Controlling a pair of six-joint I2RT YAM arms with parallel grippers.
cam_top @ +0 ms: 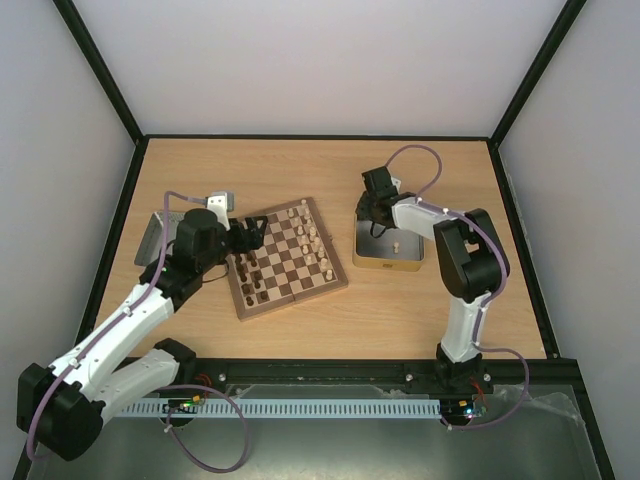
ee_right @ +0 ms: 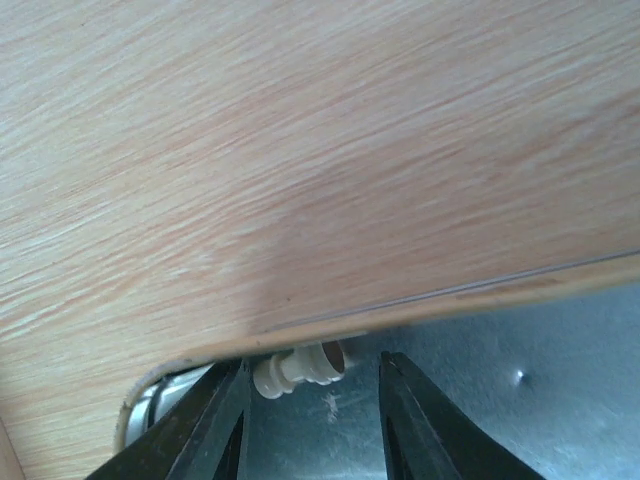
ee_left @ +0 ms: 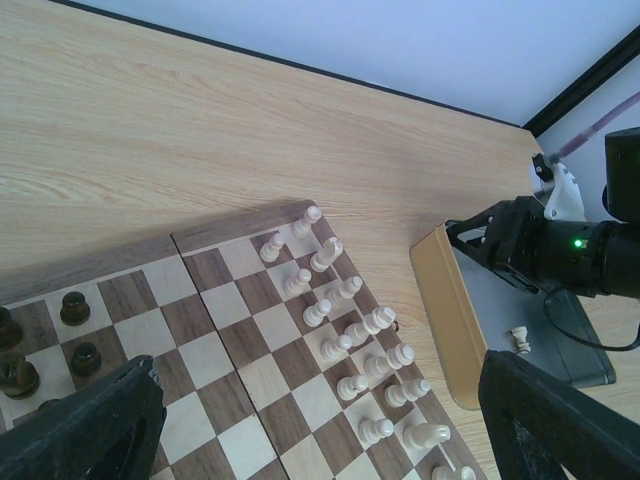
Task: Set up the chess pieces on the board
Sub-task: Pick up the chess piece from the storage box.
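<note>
The board [cam_top: 290, 262] lies left of the table's middle, turned a little. Cream chess pieces [cam_top: 312, 245] stand in two rows along its right side, and they also show in the left wrist view [ee_left: 350, 330]. Dark pieces [cam_top: 250, 280] stand along its left side. My left gripper [cam_top: 246, 236] is open and empty above the board's left part, its fingers [ee_left: 90, 420] wide apart. My right gripper [cam_top: 377, 218] is open inside a gold-walled tin [cam_top: 388, 263]. A cream piece [ee_right: 297, 370] lies on its side between its fingers [ee_right: 212, 425], at the tin's wall.
Another cream piece [cam_top: 397, 245] lies on its side in the right tin, also seen from the left wrist [ee_left: 520, 340]. A second shiny metal tin [cam_top: 152, 238] lies left of the board, partly under my left arm. A small grey camera [cam_top: 220, 200] sits on that arm.
</note>
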